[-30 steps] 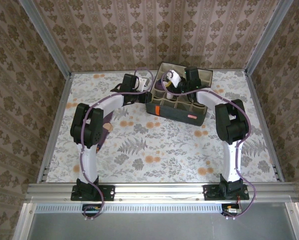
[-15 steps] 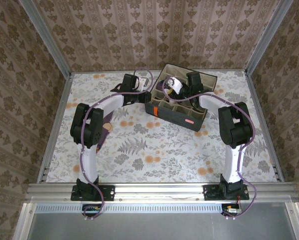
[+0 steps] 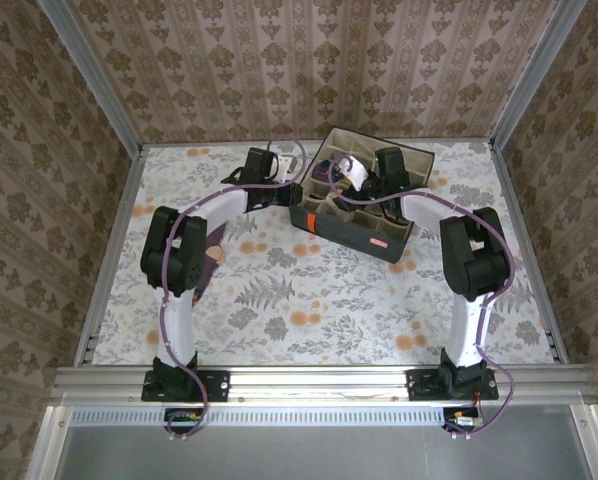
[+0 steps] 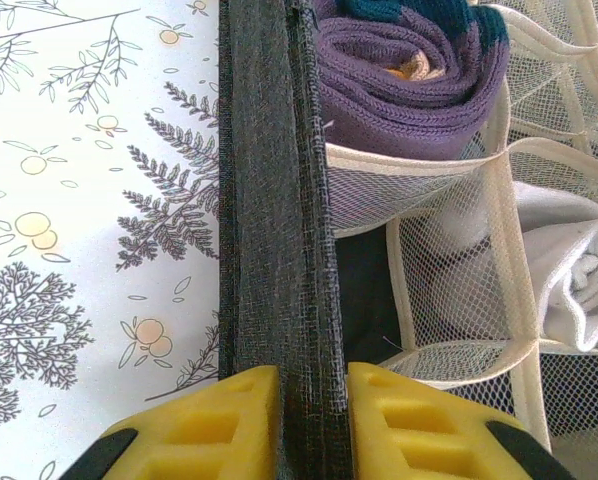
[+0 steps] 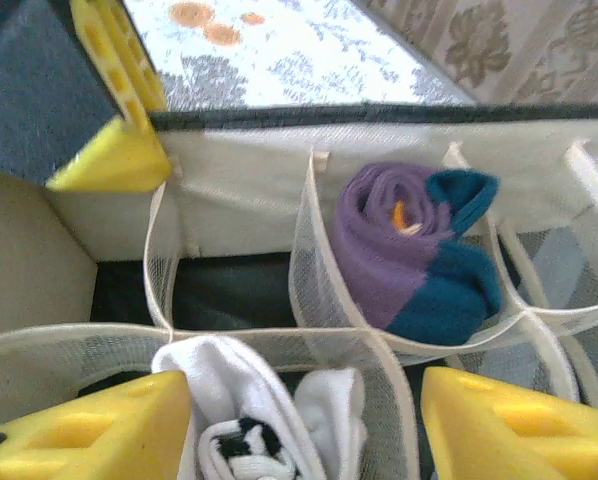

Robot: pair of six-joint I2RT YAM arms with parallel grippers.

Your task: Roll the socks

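Stowing step: white sock (image 5: 241, 425), rolled, sits in a mesh cell of the box (image 4: 271, 200), between the spread, released fingers of your right gripper (image 5: 304, 430). Purple sock (image 5: 404, 250), rolled, fills the cell just beside it. Left gripper (image 4: 312, 385) pinches the box's grey wall. Next, by my judgement: lift the right gripper straight up, mind the mesh.

The top external camera sits high above and behind the arm bases, looking down and forward over the whole desk (image 3: 319, 300), with the grey box (image 3: 351, 226) small and far. The left wrist camera looks from close along that box's dark outer wall. The right wrist camera hangs close over its mesh cells, facing down. Both wrist views share the cell holding the rolled purple sock (image 5: 389, 240).
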